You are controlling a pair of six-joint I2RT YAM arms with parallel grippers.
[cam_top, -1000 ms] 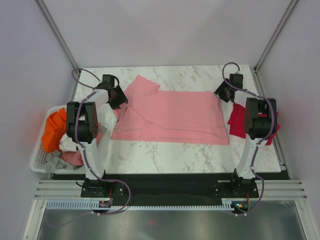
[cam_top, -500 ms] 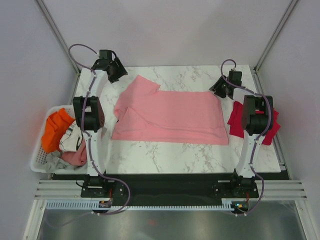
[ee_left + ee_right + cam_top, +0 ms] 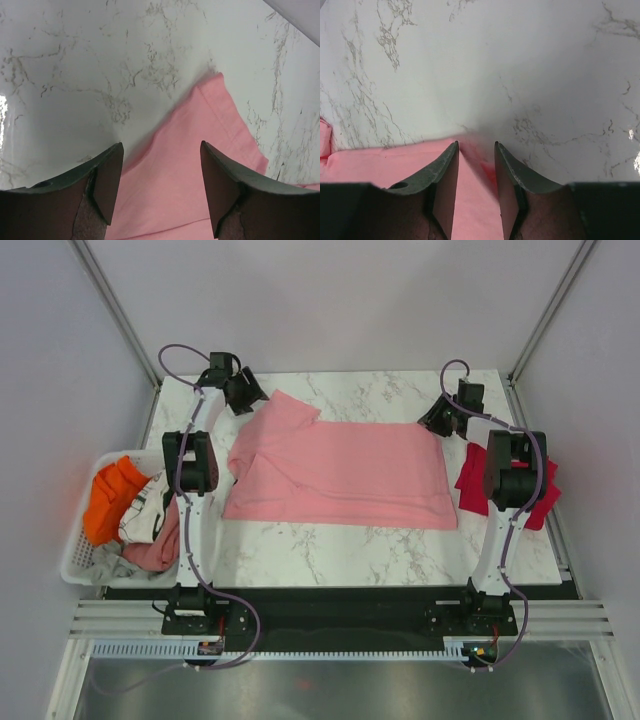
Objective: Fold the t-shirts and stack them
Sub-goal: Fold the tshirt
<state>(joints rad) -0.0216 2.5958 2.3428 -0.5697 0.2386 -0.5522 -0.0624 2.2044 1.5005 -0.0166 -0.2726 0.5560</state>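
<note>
The light pink t-shirt (image 3: 340,468) lies spread flat across the middle of the marble table, with one sleeve pointing to the far left. My left gripper (image 3: 250,396) hovers at that sleeve. In the left wrist view it (image 3: 161,145) is wide open and empty, with the pink sleeve (image 3: 200,155) below. My right gripper (image 3: 438,420) is at the shirt's far right corner. In the right wrist view it (image 3: 476,144) is narrowly open, and the pink corner (image 3: 395,162) lies between its jaws. The crimson red t-shirt (image 3: 472,482) lies at the right, partly hidden by the right arm.
A white basket (image 3: 78,562) hangs off the table's left edge and holds orange, white and pink clothes. Metal frame posts stand at the far corners. The bare marble (image 3: 350,550) lies in front of the pink shirt.
My left gripper has swung from the shirt's left edge to the far left corner of the table, then right to the sleeve. My right gripper has barely moved.
</note>
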